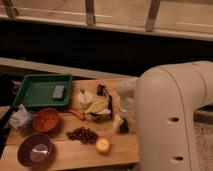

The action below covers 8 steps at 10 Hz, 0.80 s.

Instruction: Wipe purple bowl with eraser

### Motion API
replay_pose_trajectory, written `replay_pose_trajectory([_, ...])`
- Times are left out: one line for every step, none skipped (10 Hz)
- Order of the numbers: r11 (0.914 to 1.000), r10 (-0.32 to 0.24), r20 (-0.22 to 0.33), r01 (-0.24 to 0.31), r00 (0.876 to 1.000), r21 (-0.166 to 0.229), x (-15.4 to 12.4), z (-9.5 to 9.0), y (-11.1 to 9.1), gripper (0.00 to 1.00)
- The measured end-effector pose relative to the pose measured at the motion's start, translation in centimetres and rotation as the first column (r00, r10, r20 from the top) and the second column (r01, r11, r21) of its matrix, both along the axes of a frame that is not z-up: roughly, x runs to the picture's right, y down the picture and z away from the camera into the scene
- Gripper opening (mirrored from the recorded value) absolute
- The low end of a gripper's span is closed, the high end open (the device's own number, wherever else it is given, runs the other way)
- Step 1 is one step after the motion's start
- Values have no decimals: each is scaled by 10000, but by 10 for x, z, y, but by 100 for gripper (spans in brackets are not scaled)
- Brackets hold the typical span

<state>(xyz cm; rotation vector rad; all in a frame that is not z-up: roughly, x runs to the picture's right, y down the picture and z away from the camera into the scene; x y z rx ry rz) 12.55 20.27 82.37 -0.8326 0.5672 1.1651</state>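
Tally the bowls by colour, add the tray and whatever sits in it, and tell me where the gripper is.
purple bowl: 1
orange-red bowl: 1
green tray: 1
grey block, lying in the tray: 1
Total: 4
The gripper hangs over the right part of the wooden table, far from the purple bowl.

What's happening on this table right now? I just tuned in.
The robot arm reaches in from the right. Its claw is open and, as far as I can see, empty. It hangs over the cluttered right half of the wooden table, just above what looks like the black eraser. The purple bowl sits untouched at the front-left corner, in front of the orange-red bowl. No wiping yet.
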Motion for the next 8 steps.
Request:
replay_pose_trajectory([10000, 53, -20, -53, 10000, 69, -1, 1, -2, 80])
replay_pose_trajectory([9999, 81, -15, -81, 10000, 95, -4, 4, -3, 80])
replay_pose_trajectory([10000, 62, -3, -62, 10000, 69, -9, 7, -3, 80])
replay_pose_trajectory([10000, 22, -24, -21, 10000, 47, -12, 11, -1, 77])
replay_pose_trajectory([10000, -40, -69, 40, 10000, 47, -13, 13, 0, 73])
replay_pose_trajectory([9994, -284, -234, 288, 9993, 206, -20, 19, 2, 39])
replay_pose_trajectory([9992, -291, -251, 298, 9993, 271, -21, 19, 1, 29])
replay_pose_trajectory([9989, -321, -270, 330, 9991, 347, -21, 18, 0, 21])
